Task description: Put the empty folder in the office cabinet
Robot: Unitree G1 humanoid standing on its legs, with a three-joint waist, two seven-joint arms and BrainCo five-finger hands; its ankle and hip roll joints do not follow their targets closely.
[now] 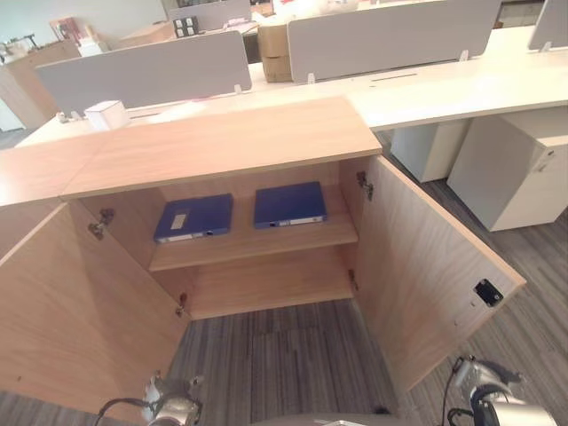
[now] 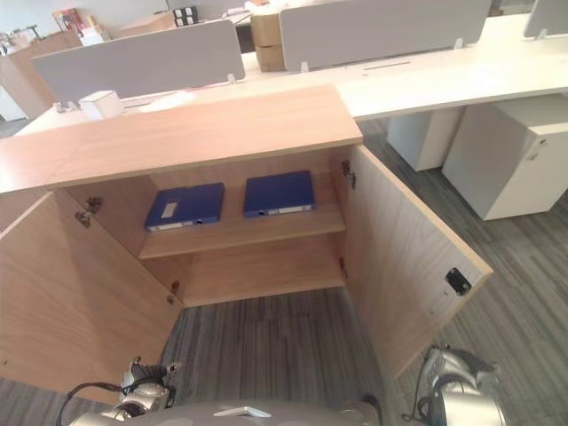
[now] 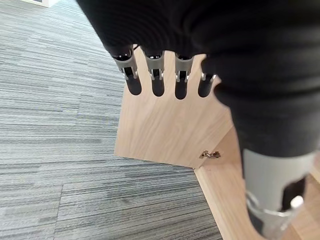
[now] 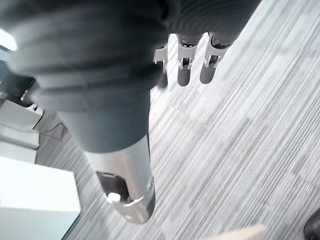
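Folders: two blue, flat, side by side on upper shelf of cabinet (image 1: 222, 142): left folder (image 1: 193, 217), right folder (image 1: 290, 204). We judge placing done; next, swing doors shut w/o clipping hinges. Wood-grain laminate, striped grey carpet (image 1: 275, 355). Left hand (image 3: 160, 75), right hand (image 4: 192, 65): fingers straight, holding nothing.

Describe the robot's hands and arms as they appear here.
Each hand, left hand and right hand, has silver fingers with dark rounded tips. A dark ribbed cover wraps the hand's back and wrist. A silver-grey thumb with a dark slot stands apart from the fingers.
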